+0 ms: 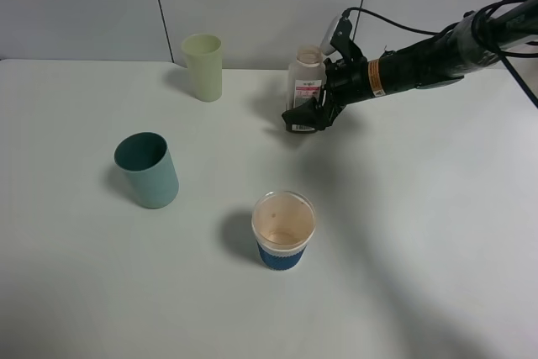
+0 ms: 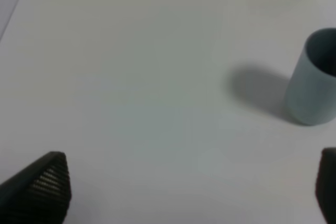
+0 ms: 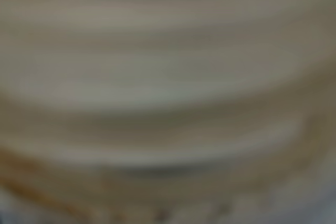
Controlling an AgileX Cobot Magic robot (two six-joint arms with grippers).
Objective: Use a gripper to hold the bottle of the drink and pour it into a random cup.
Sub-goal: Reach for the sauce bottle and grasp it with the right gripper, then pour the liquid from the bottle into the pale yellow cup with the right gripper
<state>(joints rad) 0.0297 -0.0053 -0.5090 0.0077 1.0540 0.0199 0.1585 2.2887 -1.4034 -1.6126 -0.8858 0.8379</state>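
Small translucent plastic bottle with the white-and-red label [image 1: 308, 73] stands to the right of the pale green plastic cup [image 1: 203, 66], about level with it. It's upright: long axis vertical, open neck pointing straight up. My right black two-fingered gripper [image 1: 304, 117] sits spread wide around its lower body, but I can't tell if it's actually pinching. My worry: there's no cap and the hold is low, so an off-centre squeeze or early tilt could tip it and spill.

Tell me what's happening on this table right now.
The right gripper is at the bottle, which stands upright at the back of the table; whether it grips it yet is unclear. Three cups stand apart: a pale green cup, a teal cup and a blue-banded cup. The left gripper hangs open, holding nothing.
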